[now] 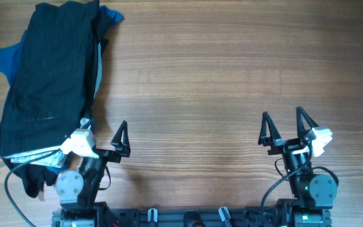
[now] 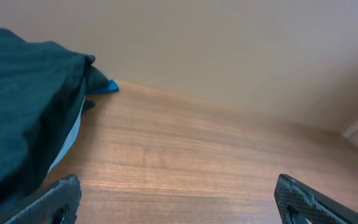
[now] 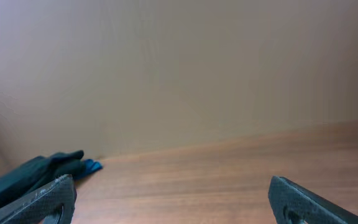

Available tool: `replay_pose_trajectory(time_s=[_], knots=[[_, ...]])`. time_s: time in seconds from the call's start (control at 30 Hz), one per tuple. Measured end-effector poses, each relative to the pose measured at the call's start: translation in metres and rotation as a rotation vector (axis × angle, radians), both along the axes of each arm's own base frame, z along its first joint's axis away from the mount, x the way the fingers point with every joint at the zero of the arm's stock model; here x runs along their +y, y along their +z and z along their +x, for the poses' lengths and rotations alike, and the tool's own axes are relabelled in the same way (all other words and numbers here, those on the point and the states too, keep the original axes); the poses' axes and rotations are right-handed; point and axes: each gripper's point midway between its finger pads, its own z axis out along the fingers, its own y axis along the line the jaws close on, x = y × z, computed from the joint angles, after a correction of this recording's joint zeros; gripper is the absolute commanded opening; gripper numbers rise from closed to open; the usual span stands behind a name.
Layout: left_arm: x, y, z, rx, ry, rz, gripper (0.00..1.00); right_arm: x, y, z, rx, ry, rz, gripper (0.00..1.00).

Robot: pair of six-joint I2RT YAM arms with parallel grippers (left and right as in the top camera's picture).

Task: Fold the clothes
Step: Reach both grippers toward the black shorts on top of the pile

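The clothes lie in a heap at the table's far left. Large black shorts (image 1: 49, 75) are on top, with a pale waistband lining (image 1: 40, 156) showing at the near end. A blue top (image 1: 5, 60) peeks out from under them. My left gripper (image 1: 104, 126) stands open at the heap's near right corner, nothing between its fingers. In the left wrist view the black shorts (image 2: 17, 106) fill the left side, beside the open left gripper (image 2: 178, 180). My right gripper (image 1: 283, 116) is open over bare wood at the near right. From the right gripper (image 3: 171, 180) the clothes (image 3: 36, 171) show far left.
The wooden table (image 1: 200, 69) stretches bare from the heap to the right edge. A plain wall (image 2: 229, 43) rises behind it. Both arm bases (image 1: 188, 217) sit along the near edge, and a black cable (image 1: 11, 189) loops at the near left.
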Motion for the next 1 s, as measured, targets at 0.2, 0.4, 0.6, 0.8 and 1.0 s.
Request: replay_pose_trajectory(time_s=[0.2, 0.4, 0.6, 0.8, 1.0], knots=[[-0.001, 0.03, 0.008, 0.08, -0.008, -0.005, 1.0, 0.008, 0.03, 0.011, 0.039, 0.047, -0.005, 1.0], [0.0, 0.041, 0.036, 0.258, -0.012, -0.016, 1.0, 0.021, 0.047, 0.041, 0.141, 0.132, -0.008, 1.0], [0.002, 0.03, 0.064, 0.603, -0.008, -0.033, 1.0, 0.035, 0.027, 0.095, 0.398, 0.238, -0.01, 1.0], [0.007, 0.029, 0.082, 0.857, 0.013, -0.036, 1.0, 0.048, -0.009, 0.128, 0.752, 0.353, -0.032, 1.0], [0.007, 0.021, 0.094, 0.906, 0.012, -0.039, 1.0, 0.054, -0.025, 0.146, 0.83, 0.401, 0.012, 1.0]])
